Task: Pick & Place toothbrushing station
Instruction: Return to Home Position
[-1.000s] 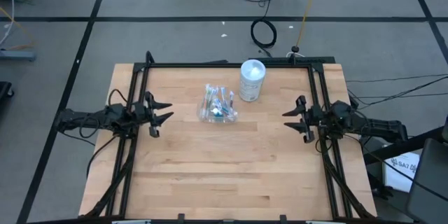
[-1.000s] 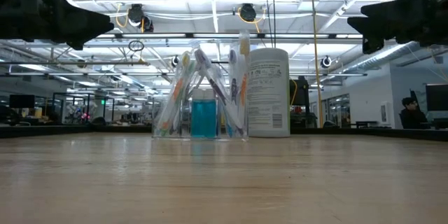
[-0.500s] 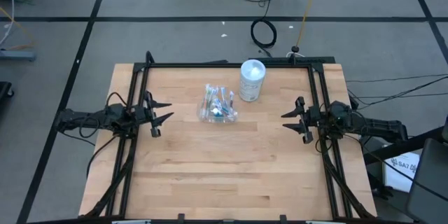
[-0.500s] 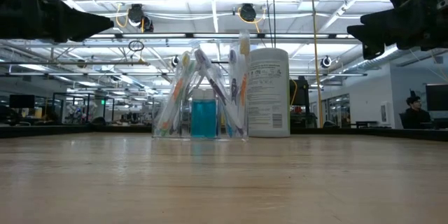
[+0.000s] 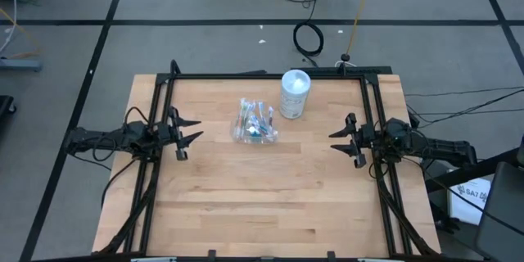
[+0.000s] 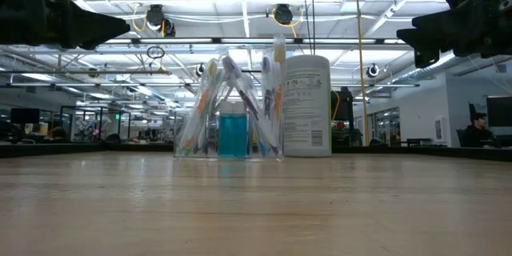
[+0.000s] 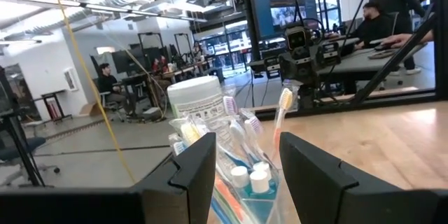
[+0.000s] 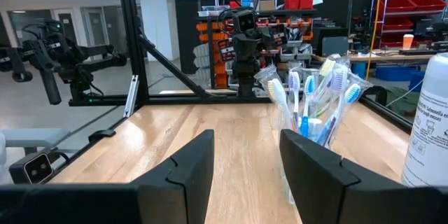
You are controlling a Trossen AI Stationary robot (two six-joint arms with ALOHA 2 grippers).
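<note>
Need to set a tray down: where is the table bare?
Bare table: everything below the left hand and right hand in the high view, plus gaps between each hand and the clear cup of toothbrushes. Crowded: cup beside the white canister.

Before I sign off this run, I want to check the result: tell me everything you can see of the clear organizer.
The clear organizer is a small transparent plastic container standing upright on the wooden table, toward its far middle. Toothbrushes in blue, white, orange and green lean in it, heads up and fanning outward, around blue tubes with white caps. The white canister stands close beside it; whether they touch is unclear.
</note>
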